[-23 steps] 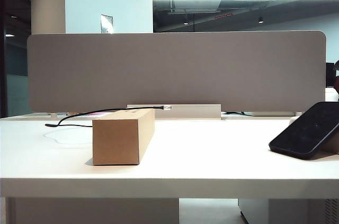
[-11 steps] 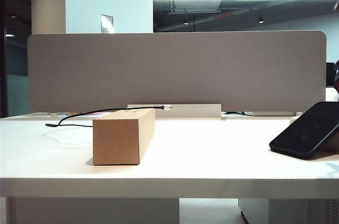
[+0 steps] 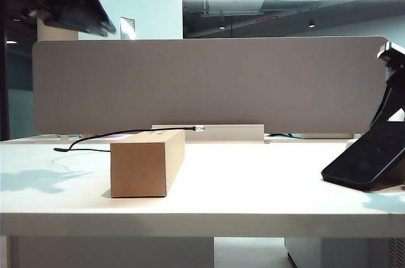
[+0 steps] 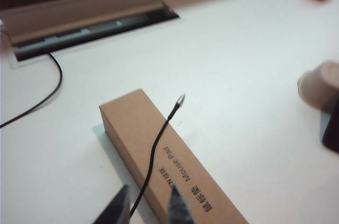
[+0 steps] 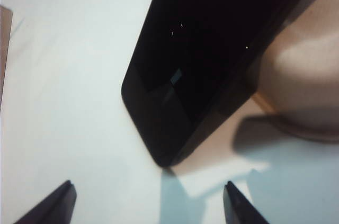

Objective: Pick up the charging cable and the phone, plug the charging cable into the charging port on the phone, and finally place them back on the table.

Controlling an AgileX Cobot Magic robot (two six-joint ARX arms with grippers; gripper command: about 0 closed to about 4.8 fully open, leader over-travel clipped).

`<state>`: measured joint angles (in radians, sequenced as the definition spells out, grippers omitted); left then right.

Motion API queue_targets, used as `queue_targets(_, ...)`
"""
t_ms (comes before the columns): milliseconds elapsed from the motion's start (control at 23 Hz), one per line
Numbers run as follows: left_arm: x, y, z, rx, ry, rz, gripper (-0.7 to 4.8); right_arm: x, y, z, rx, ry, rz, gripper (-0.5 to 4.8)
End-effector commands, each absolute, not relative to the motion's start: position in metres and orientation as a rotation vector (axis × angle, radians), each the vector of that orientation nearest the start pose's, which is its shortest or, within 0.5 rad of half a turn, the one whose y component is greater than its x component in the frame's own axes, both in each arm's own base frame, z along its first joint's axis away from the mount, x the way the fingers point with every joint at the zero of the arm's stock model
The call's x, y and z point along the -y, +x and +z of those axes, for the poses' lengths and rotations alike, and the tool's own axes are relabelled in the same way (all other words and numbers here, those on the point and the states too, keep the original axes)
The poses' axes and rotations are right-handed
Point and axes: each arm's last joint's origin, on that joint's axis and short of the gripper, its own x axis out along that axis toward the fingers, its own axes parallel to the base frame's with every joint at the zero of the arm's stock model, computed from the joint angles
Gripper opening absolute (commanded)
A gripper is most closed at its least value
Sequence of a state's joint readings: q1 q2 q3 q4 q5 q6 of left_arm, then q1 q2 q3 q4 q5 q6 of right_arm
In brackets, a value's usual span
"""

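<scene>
Exterior view. My left pincer hangs high at the upper left, dark against the wall, well above the table and touching nothing. My right pincer enters at the right edge, just above the phone, which leans tilted on a support at the table's right end, dark screen up. A brown cardboard box stands left of centre. The charging cable runs from the table at the far left up over the box top, its pale plug tip jutting past the box's right side. A grey divider panel closes the back.

Left wrist view. My two left fingers stand apart, with a gap between them, and hold nothing. The cable passes through that gap at the frame edge and lies along the top of the box, which is printed "Mouse Pad". Its plug tip pokes out beyond the box edge, above the table. A recessed cable tray sits at the table's rear.

Right wrist view. My right fingers are spread wide, empty, one to each side of the phone's lower corner. The phone lies tilted, its lower corner meeting the white table. The charging port is not discernible.
</scene>
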<state>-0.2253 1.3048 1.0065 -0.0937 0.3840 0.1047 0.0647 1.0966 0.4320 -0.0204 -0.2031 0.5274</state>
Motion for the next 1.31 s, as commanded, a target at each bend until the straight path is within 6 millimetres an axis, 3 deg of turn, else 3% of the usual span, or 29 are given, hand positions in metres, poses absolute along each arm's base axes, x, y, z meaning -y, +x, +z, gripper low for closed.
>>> queue_targets(44, 0.087, 0.293, 0.312, -0.403, 0.132, -0.664, 0.9, -0.019, 0.213, 0.171, -0.706, 0.583, 0.069, 3.83)
queue_targets(435, 0.108, 0.333, 0.326, -0.467, 0.216, -0.712, 1.34, -0.021, 0.237, 0.14, -0.728, 0.662, 0.047, 3.77)
queue_targets(784, 0.108, 0.336, 0.328, -0.465, 0.232, -0.676, 1.34, -0.021, 0.252, 0.117, -0.706, 0.679, 0.04, 3.63)
queue_targets(914, 0.108, 0.336, 0.328, -0.466, 0.232, -0.676, 1.34, -0.021, 0.255, 0.109, -0.714, 0.677, 0.031, 2.22)
queue_targets(1045, 0.108, 0.336, 0.328, -0.467, 0.232, -0.675, 1.34, -0.021, 0.255, 0.106, -0.723, 0.676, 0.025, 1.31)
queue_targets(1132, 0.108, 0.336, 0.328, -0.463, 0.233, -0.672, 1.34, -0.022, 0.257, 0.109, -0.697, 0.679, 0.045, 0.27)
queue_targets(1176, 0.108, 0.336, 0.328, -0.463, 0.233, -0.672, 1.34, -0.022, 0.258, 0.11, -0.687, 0.683, 0.064, 0.01)
queue_targets(1306, 0.108, 0.336, 0.329, -0.453, 0.235, -0.674, 1.33, -0.024, 0.261, 0.116, -0.644, 0.698, 0.147, -0.08)
